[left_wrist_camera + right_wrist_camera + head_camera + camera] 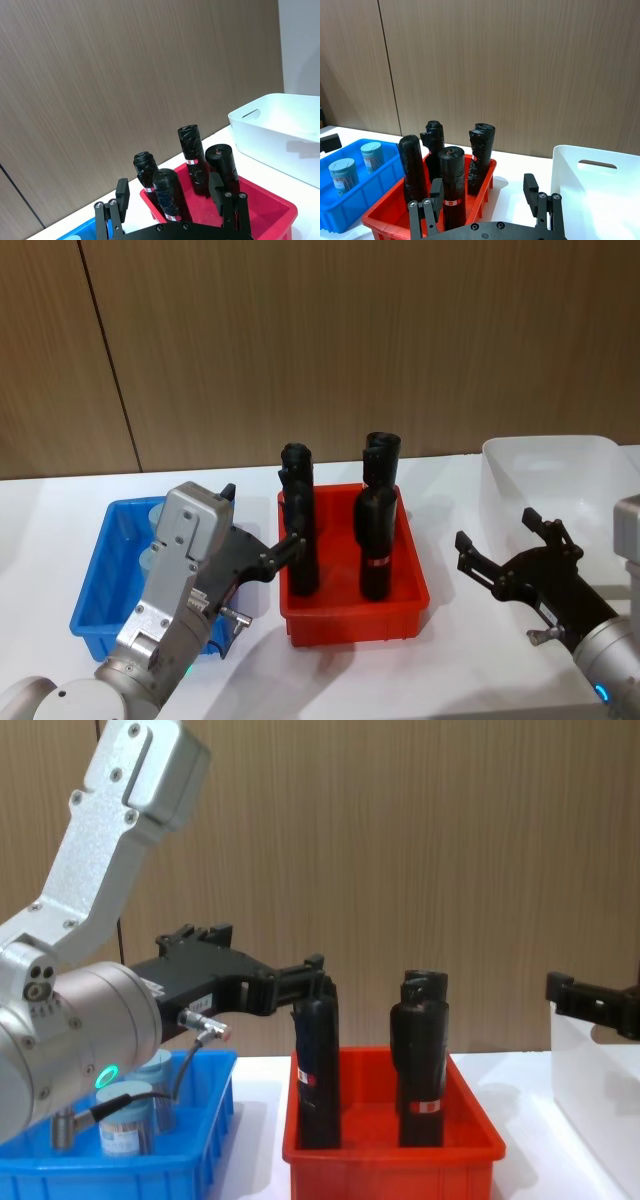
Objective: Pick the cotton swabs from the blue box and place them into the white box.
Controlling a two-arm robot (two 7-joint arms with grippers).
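Two cotton swabs (343, 175) stand in blue box (350, 212); four black tubes (454, 175) in red bin (385, 219). Left gripper (259, 517) and right gripper (495, 526): fingers spread.

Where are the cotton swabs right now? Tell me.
In the right wrist view, both cotton swabs stand in the blue box, on the robot's left, beside the red bin.

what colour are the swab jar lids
Pale teal-blue; the cotton swab jars show best in right wrist view.
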